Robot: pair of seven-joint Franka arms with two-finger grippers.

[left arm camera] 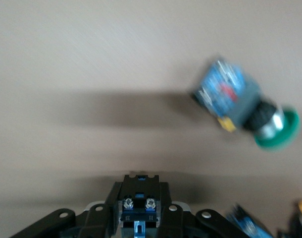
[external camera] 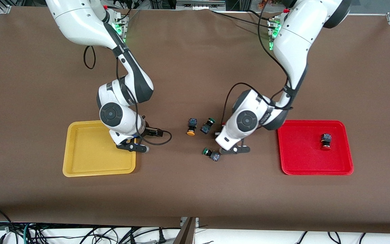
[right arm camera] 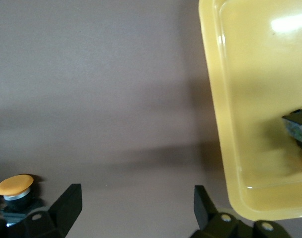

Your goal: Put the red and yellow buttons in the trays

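Task state, roughly at its midpoint. The red tray [external camera: 317, 167] lies toward the left arm's end of the table and the yellow tray [external camera: 90, 169] toward the right arm's end. One red-capped button [external camera: 326, 141] is already set in the red tray. In the right wrist view a dark button body [right arm camera: 297, 128] is seen in the yellow tray with a sliver of orange beside it; in the front view it is hidden by the right arm.

The left gripper [external camera: 235, 149] is held low over the bare table between the loose buttons and the red tray. Its fingers are pressed together on a dark-bodied button [left arm camera: 137, 210] whose red cap just shows in the front view.

The right gripper [external camera: 132, 146] is spread wide and empty over the yellow tray's rim, on the side toward the table's middle.

One yellow-capped button [external camera: 191, 126] is left on the table at the centre. Beside it lies a green-capped button [external camera: 208, 125], and a second green one [external camera: 211, 154] lies nearer the front camera — neither belongs to the task.

Judged from this, two deliveries remain: the gripped button and the loose yellow one.
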